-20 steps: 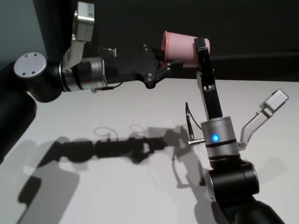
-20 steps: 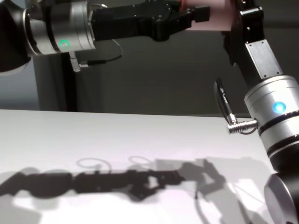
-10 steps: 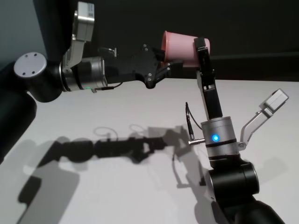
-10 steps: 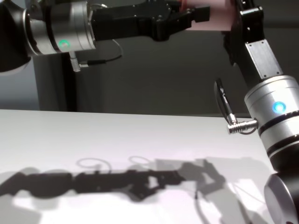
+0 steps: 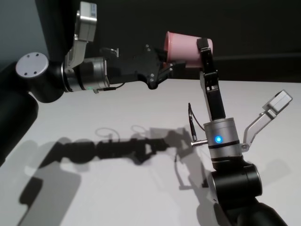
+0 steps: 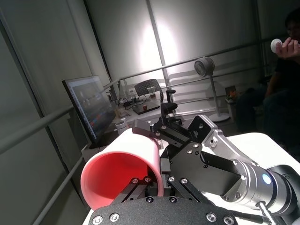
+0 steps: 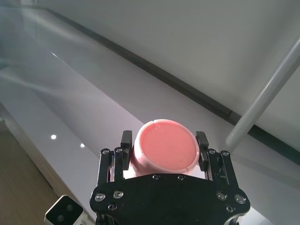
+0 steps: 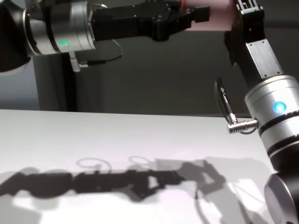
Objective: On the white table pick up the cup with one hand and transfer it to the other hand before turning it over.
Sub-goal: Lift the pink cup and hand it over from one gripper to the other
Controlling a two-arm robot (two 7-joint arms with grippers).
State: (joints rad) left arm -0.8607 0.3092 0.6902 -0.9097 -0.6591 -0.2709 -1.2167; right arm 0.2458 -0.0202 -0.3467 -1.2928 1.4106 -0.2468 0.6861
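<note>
Through the left wrist camera I saw a dark monitor (image 6: pixel 86 108) standing beside a cluttered desk, with an office chair (image 6: pixel 151 90) behind it. A pedestal fan (image 6: pixel 205 66) stood by the railing (image 6: pixel 197 60). At the edge a person (image 6: pixel 281 89) in dark clothes held a small white ball (image 6: pixel 275 44).

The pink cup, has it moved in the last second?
No. The cup sits at the same spot against the dark wall band, between the left gripper and right gripper.

Pink cup (image 5: pixel 184 48) on its side, above white table (image 5: pixel 117 117)
</note>
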